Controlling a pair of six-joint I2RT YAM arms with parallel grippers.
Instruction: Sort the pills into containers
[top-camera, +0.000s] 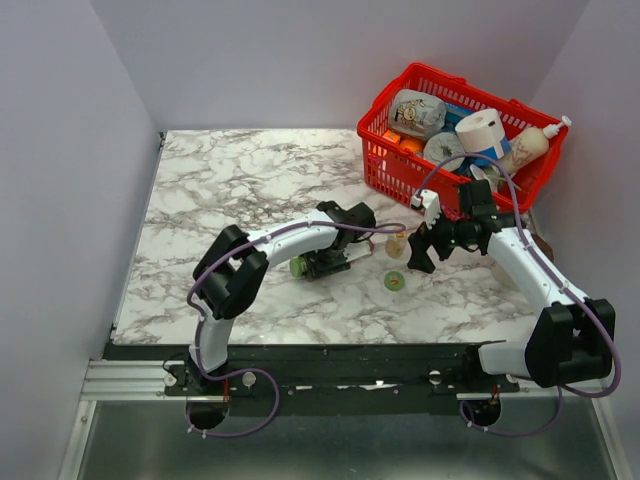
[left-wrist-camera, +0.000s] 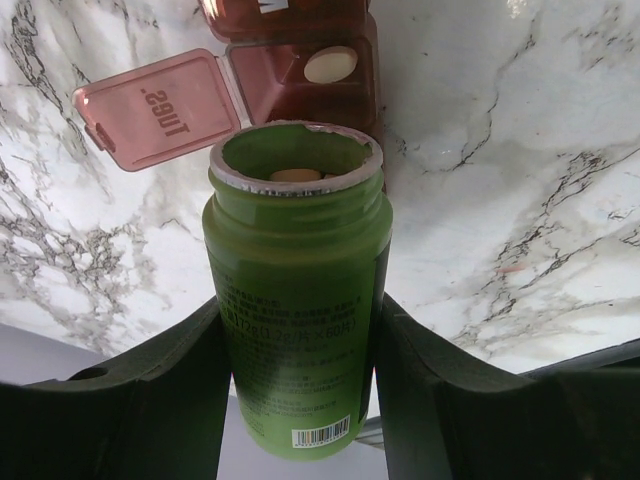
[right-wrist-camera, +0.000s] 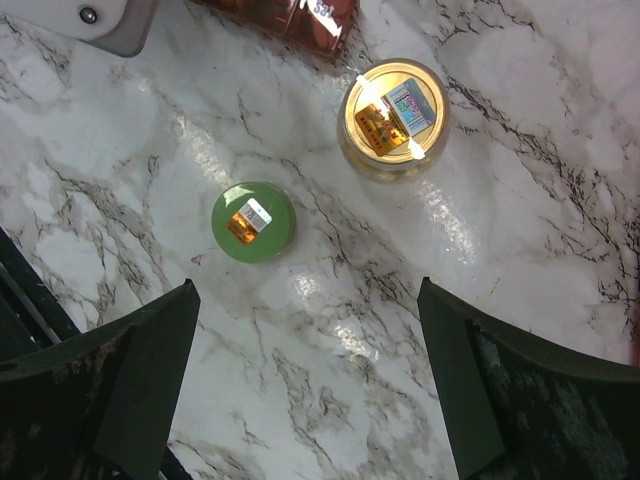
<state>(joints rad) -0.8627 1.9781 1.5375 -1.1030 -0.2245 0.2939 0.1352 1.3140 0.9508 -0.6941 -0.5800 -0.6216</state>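
**A:** Top view: the left gripper (top-camera: 335, 262) is mid-table, clamped on the green bottle (top-camera: 298, 266), which is tipped almost level. The right gripper (top-camera: 432, 243) hangs to its right, near the red basket (top-camera: 385, 160), jaws spread wide and holding nothing.

**B:** Loose items?

**A:** A green cap (top-camera: 395, 281) and a small amber jar (top-camera: 397, 245) sit on the marble table (top-camera: 250, 180), between the two grippers.

**B:** Left wrist view?

**A:** The bottle mouth is open, with pale pills (left-wrist-camera: 295, 175) at the lip. Just beyond it is the organiser strip (left-wrist-camera: 365, 80). One cell is open, its lid flap (left-wrist-camera: 160, 105) swung left, and a white pill (left-wrist-camera: 330, 65) lies inside. The next cell along is shut.

**B:** Right wrist view?

**A:** It looks straight down on the cap and jar, which sit apart. One end of the strip shows at the far edge. The fingers stand wide to either side, touching nothing.

**B:** Risks?

**A:** My judgement:
- **Spill:** the mouth looks wider than the cell, so a quick extra tilt could dump several pills at once.
- **Miss:** a small sideways offset would drop pills on the flap or the marble.
- **Shove:** nothing pins the strip, so a nudge from the bottle rim could push it away.
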